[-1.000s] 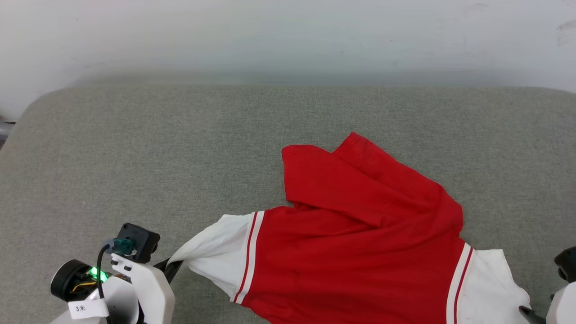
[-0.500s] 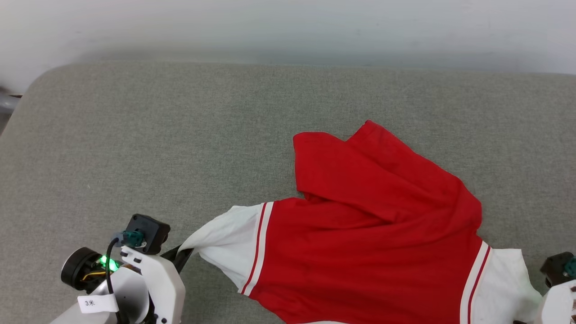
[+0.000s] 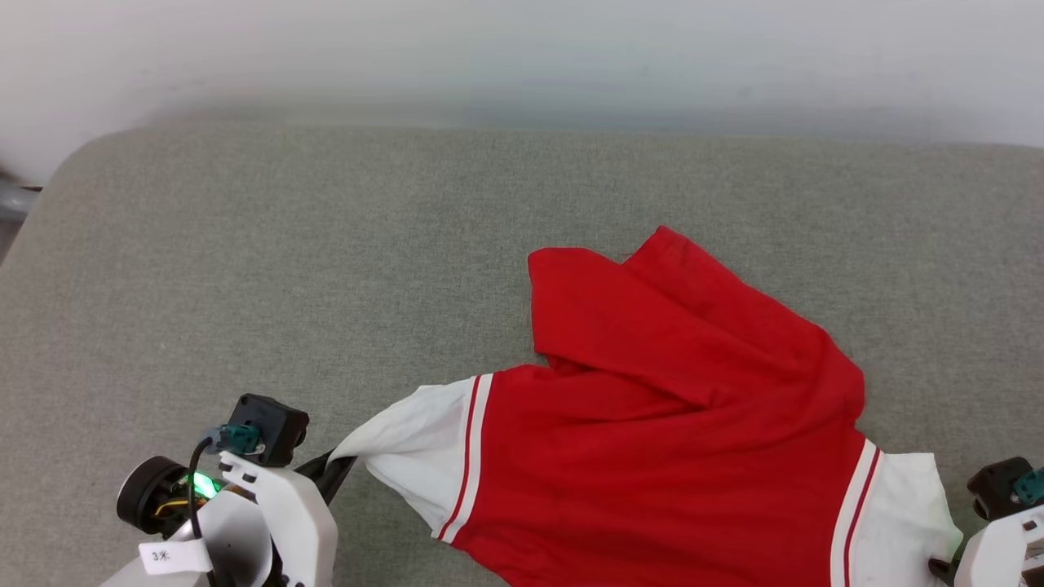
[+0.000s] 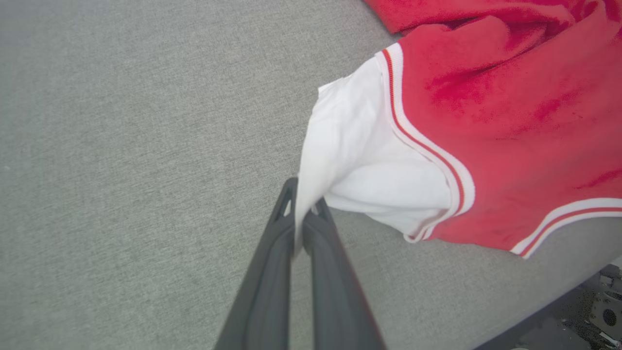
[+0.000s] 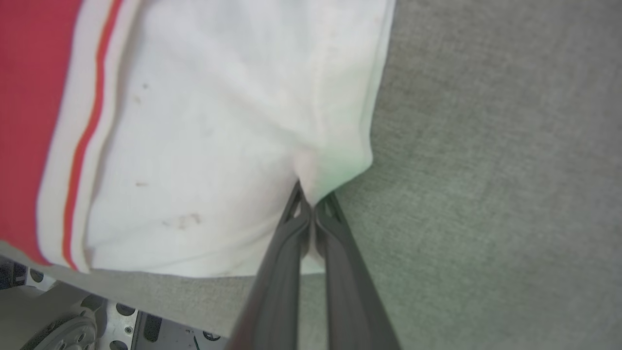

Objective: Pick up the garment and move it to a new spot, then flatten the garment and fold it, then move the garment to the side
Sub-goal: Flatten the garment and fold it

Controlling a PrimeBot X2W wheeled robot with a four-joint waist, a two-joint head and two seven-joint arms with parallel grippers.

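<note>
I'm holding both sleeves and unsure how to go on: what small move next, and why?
Probably raise both grippers together a little. The left gripper and right gripper are each shut on a white sleeve of the garment, but its red far part lies folded over itself, so lifting may let it hang open.

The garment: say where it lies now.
In the head view the garment lies on the grey cushion, lower right of centre, its white sleeves pinched by the left gripper and the right gripper.
</note>
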